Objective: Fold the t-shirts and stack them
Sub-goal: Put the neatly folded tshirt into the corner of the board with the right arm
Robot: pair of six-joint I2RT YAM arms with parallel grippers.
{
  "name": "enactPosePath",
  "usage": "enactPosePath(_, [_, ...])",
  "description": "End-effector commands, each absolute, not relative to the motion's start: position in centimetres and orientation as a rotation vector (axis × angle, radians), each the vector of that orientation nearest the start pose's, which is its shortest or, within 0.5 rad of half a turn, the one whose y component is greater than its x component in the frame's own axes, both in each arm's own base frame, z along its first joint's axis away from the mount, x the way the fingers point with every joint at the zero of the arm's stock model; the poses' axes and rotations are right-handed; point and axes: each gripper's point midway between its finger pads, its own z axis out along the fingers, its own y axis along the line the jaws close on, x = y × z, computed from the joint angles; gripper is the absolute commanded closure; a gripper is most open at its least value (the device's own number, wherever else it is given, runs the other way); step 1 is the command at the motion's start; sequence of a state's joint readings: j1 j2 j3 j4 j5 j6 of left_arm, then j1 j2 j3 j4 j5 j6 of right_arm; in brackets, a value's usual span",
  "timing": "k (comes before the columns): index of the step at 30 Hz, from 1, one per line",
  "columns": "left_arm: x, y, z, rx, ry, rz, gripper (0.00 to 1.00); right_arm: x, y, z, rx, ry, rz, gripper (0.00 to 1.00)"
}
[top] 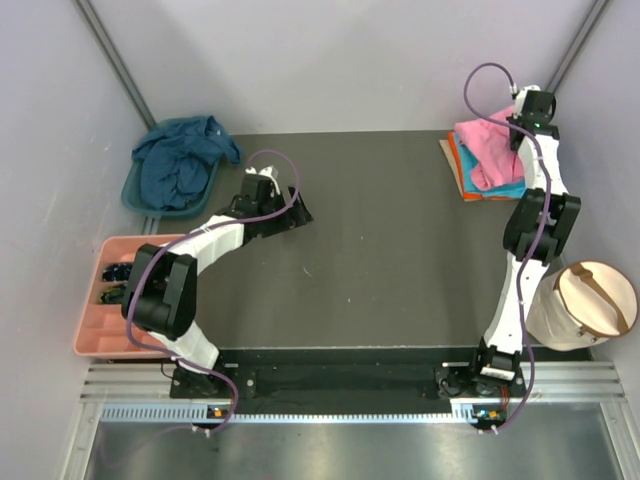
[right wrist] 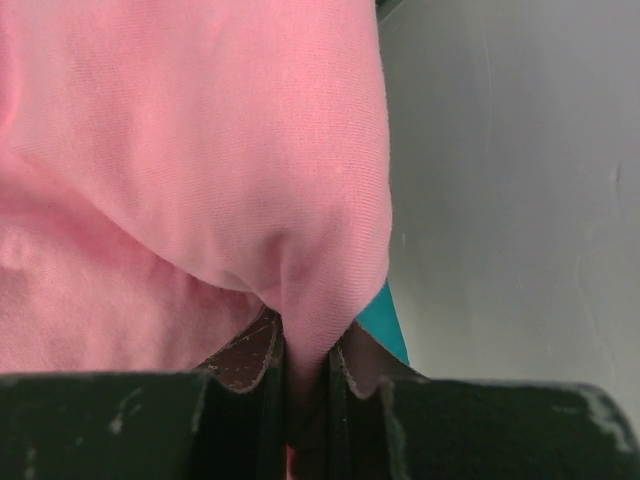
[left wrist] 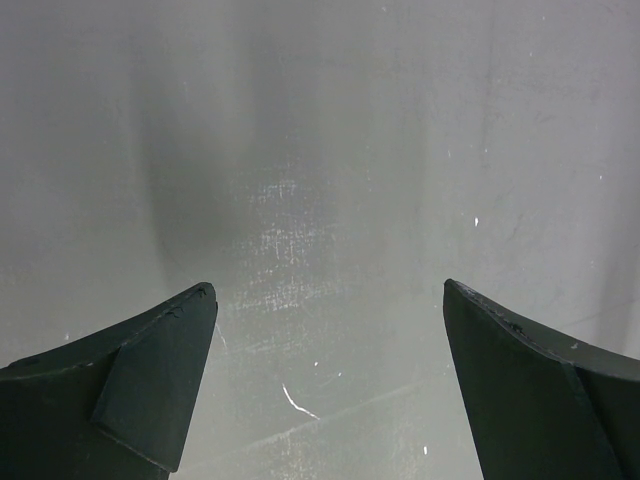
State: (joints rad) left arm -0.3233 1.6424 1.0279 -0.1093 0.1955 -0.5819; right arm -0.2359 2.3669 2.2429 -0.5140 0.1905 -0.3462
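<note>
A stack of shirts lies at the table's far right corner: the bright pink t-shirt [top: 487,150] on top, the turquoise one [top: 508,188] under it, then the orange one and a beige one at the bottom. My right gripper [top: 520,128] is shut on a fold of the pink t-shirt [right wrist: 200,150], pinched between its pads; a turquoise corner [right wrist: 388,320] shows beside them. The dark navy t-shirt [top: 180,160] lies crumpled in the teal basin [top: 135,195] at the far left. My left gripper [top: 290,208] is open and empty, low over the dark table [left wrist: 320,200].
A salmon-pink compartment tray [top: 100,300] with small dark items sits at the left edge. A white fabric bag [top: 580,305] with a wooden rim hangs off the right side. Grey walls close in left, right and behind.
</note>
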Motion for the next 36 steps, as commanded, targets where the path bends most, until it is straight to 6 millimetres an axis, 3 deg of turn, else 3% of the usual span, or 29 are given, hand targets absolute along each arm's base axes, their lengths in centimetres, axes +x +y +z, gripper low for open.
enactPosePath(1, [40.4,-19.7,11.6,-0.202,2.315,-0.720,0.01,60.4,-22.1,16.6,0.073,2.177,-0.585,1.00])
enactPosePath(19, [40.1,-19.7,11.4,-0.201,2.320,-0.731,0.01,60.0,-23.0,16.4,0.126,2.175,-0.628,1.00])
enactPosePath(21, [40.2,-19.8,11.5,-0.199,2.317,-0.734,0.01,60.0,-23.1,16.7,0.141,2.167,-0.634,0.84])
enactPosePath(25, [40.1,-19.8,11.5,-0.201,2.317,-0.735,0.01,59.8,-23.4,18.5,0.196,2.126,-0.646,0.16])
enactPosePath(30, [39.8,-19.7,11.7,-0.202,2.309,-0.741,0.01,59.6,-23.2,23.8,0.271,1.999,-0.615,0.01])
enactPosePath(33, [39.6,-19.7,11.8,-0.207,2.300,-0.751,0.01,59.6,-21.5,26.4,0.264,1.954,-0.505,0.01])
enactPosePath(36, [39.5,-19.8,11.9,-0.211,2.291,-0.765,0.01,59.4,-19.4,27.2,0.248,1.944,-0.382,0.01])
